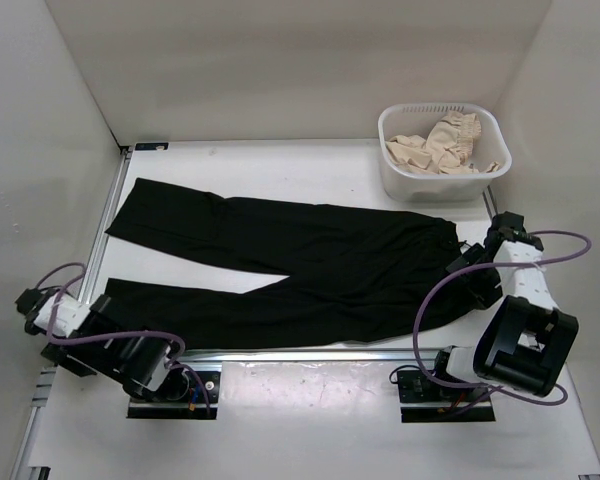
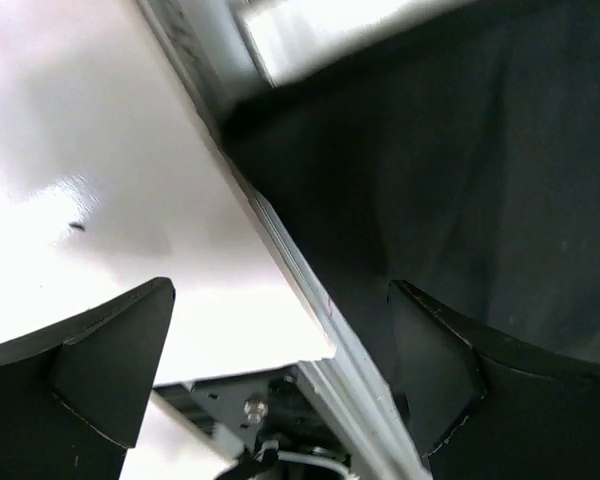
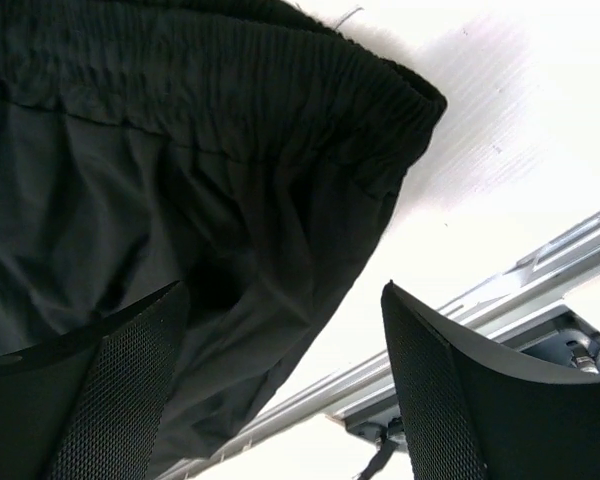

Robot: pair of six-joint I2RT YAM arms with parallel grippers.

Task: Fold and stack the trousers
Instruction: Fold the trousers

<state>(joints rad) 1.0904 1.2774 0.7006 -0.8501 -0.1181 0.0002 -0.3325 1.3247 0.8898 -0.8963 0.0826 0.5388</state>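
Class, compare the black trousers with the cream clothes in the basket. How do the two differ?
The trousers are black; the cream clothes are pale. The trousers lie spread flat on the table, legs apart; the cream clothes sit bunched in the white basket. The trousers are plain, the cream clothes frilled. Both are soft fabric.
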